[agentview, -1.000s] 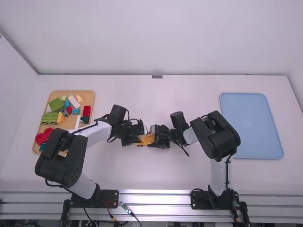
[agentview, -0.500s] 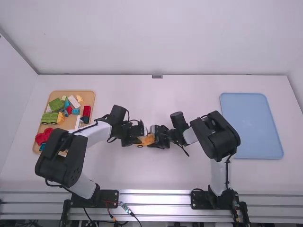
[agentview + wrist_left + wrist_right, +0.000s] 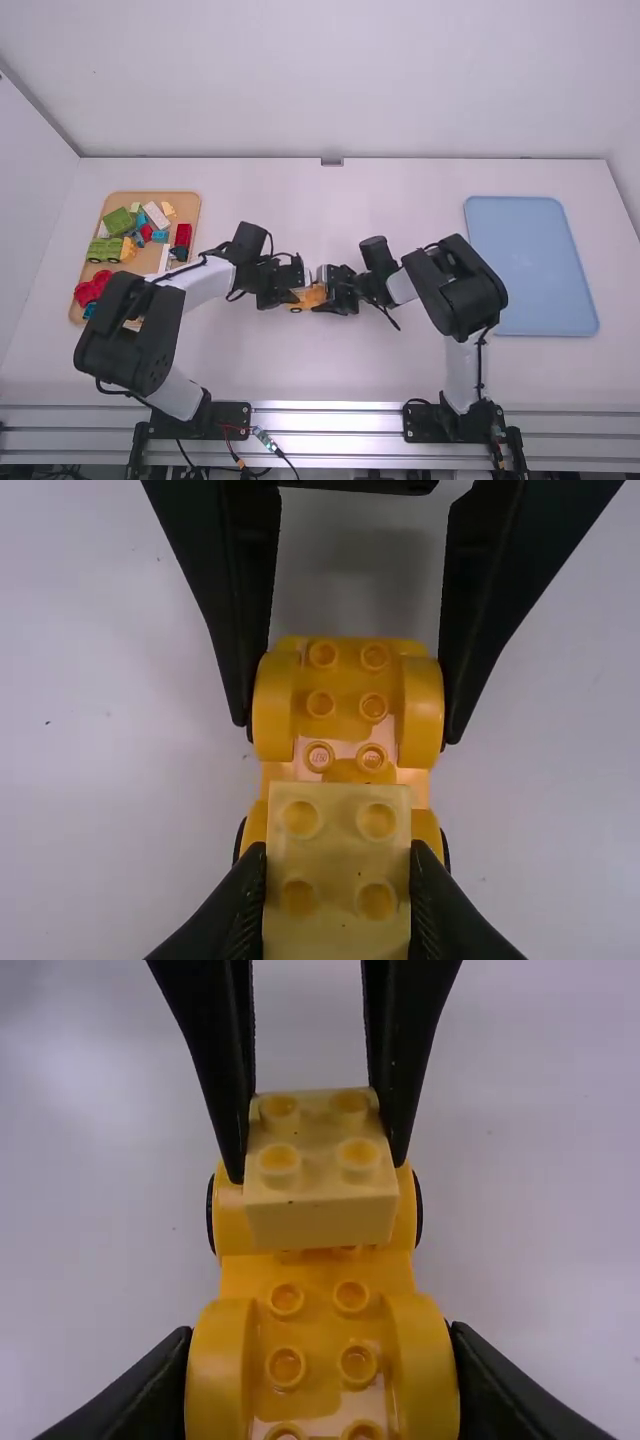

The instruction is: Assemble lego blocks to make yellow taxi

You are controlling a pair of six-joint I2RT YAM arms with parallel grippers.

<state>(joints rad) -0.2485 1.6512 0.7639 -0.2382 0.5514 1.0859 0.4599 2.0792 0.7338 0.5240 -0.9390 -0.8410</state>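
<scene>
Pale block (image 3: 320, 1222), one: pinched between the left gripper's (image 3: 291, 296) fingertips, over one end of the car (image 3: 320, 1332). Right gripper (image 3: 326, 299): clasping the car's other end.

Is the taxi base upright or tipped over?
Upright: the taxi base has its studs facing up, with a wheel low on its side.

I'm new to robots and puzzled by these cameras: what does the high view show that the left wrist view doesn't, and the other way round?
High view: the tan tray of blocks and the blue tray. Left wrist view: four round studs on the pale block. Both: the left gripper, the right gripper and the yellow car body.
</scene>
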